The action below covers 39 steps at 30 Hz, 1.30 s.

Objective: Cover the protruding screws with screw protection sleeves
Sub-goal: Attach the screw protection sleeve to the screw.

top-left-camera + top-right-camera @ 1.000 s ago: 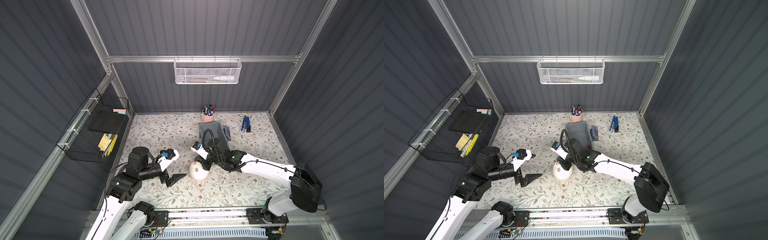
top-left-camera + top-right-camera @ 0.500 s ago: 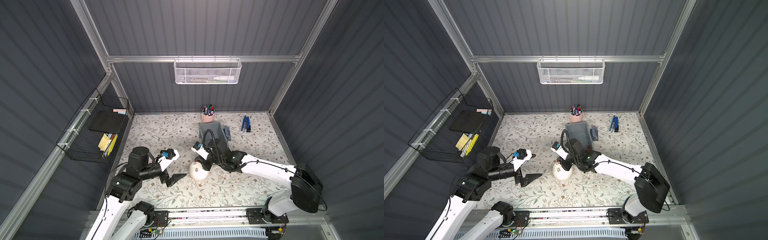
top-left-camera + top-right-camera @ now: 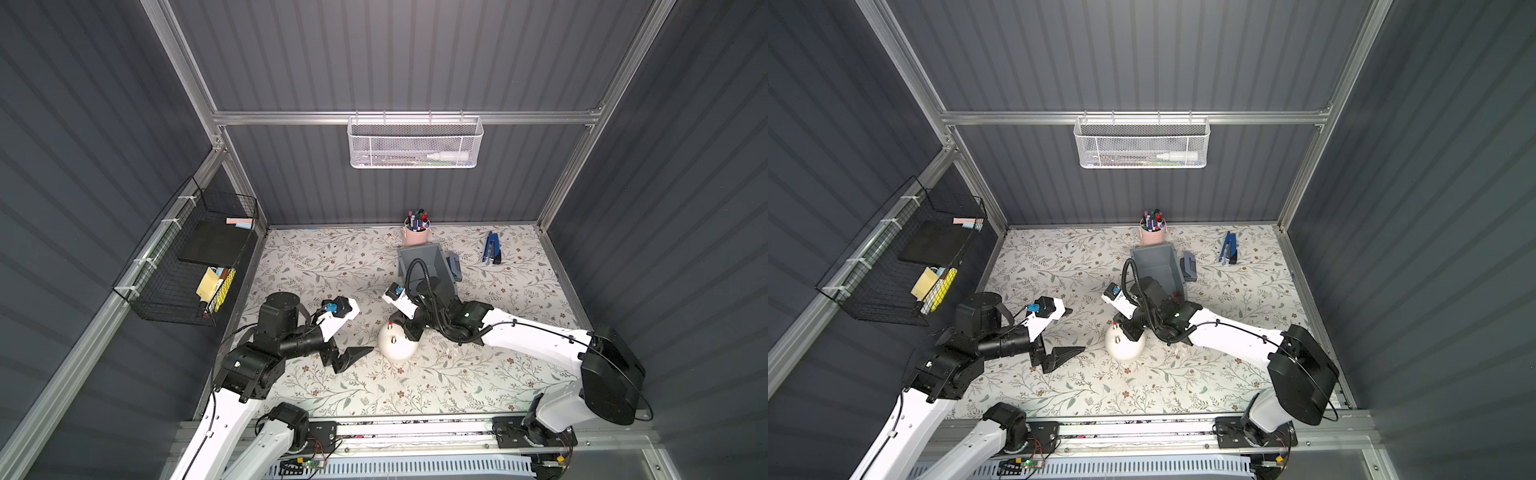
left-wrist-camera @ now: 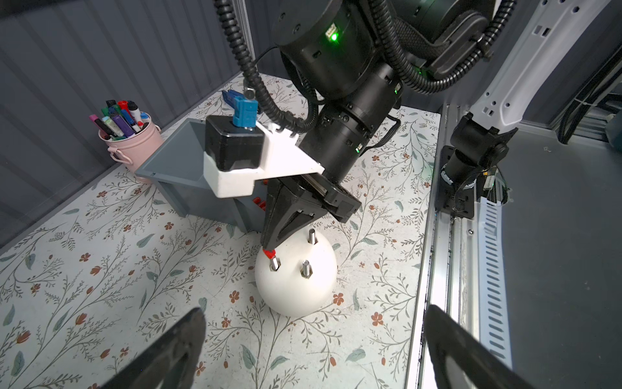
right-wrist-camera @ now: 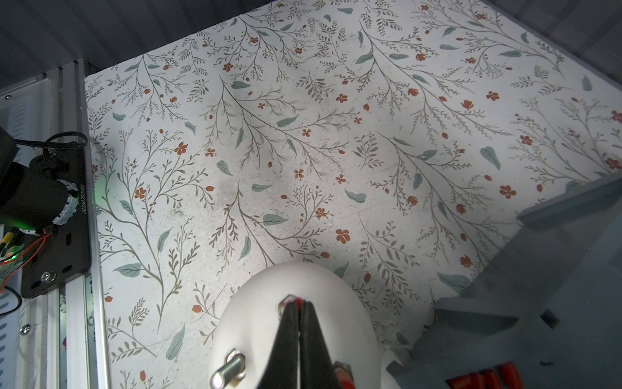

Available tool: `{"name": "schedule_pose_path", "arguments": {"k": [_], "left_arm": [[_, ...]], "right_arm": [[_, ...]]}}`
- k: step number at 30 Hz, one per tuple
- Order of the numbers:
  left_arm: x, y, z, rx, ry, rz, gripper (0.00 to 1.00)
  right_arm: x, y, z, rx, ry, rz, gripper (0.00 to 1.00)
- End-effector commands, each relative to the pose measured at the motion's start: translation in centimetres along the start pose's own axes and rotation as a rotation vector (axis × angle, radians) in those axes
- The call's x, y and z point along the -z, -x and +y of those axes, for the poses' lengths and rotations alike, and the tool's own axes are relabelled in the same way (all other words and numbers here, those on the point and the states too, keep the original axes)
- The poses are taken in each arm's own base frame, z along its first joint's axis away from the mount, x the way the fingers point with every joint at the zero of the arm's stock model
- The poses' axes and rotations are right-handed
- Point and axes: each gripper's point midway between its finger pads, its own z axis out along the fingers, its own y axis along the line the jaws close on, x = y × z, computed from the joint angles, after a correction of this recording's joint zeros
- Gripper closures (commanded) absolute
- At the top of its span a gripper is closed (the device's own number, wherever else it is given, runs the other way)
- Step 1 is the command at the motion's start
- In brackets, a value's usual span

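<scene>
Right claw [image 4: 268, 247]: pinched shut on one tiny bright red plastic screw protection sleeve [image 4: 268, 252]. The sleeve sits right on the top end of one of the short silvery metal protruding screws [image 4: 274, 263] on the white rounded dome [image 4: 296, 286]. Thread and hex nut below it are bare. In both top views the sleeve shows as a red dot at the dome's 12 o'clock edge, and my right arm reaches in from 3 o'clock.

Two more screws on the dome are bare, one near the crown [image 4: 312, 235] and one lower down [image 4: 306, 267]. I can't make out the fourth. The right wrist view shows something red just beside my fingers, but it is cut off and I cannot tell what it is.

Left claw [image 3: 1073, 330]: spread wide, holding nothing. It is at 9 o'clock of the dome, clear of it, tips pointing at it.

The dome stands on the floral-print bench [image 3: 457, 386], slightly toward 6 o'clock from centre. The grey plastic bin [image 3: 419, 259] is near the dome at 12 o'clock, with more red sleeves in its bottom [image 5: 484, 380]. The pink cup of coloured marker pens [image 3: 415, 239] is just beyond the bin at 12 o'clock, by the back wall. A small grey-blue block [image 3: 454, 266] is right beside the bin at 3 o'clock. A blue hand tool [image 3: 492, 249] lies at 2 o'clock, well apart from the dome.
</scene>
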Motion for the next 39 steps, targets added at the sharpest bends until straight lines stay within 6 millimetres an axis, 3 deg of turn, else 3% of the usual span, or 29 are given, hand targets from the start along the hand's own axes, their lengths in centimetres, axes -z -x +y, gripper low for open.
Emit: {"name": "schedule_pose_path", "arguments": {"k": [1,17,39], "left_arm": [[-0.1,0.2,-0.1,0.009,-0.014,-0.012,0.01],[-0.2,0.2,-0.2,0.014,-0.024,-0.012,0.0],[-0.3,0.1,-0.1,0.017,-0.026,-0.007,0.01]], "right_arm": [[-0.5,-0.6,0.6,-0.012,0.04,0.022,1.0],[-0.8,-1.0,0.1,-0.012,0.018,0.033,1.0],[-0.5,-2.5,1.4,0.03,0.079,0.068,1.0]]}}
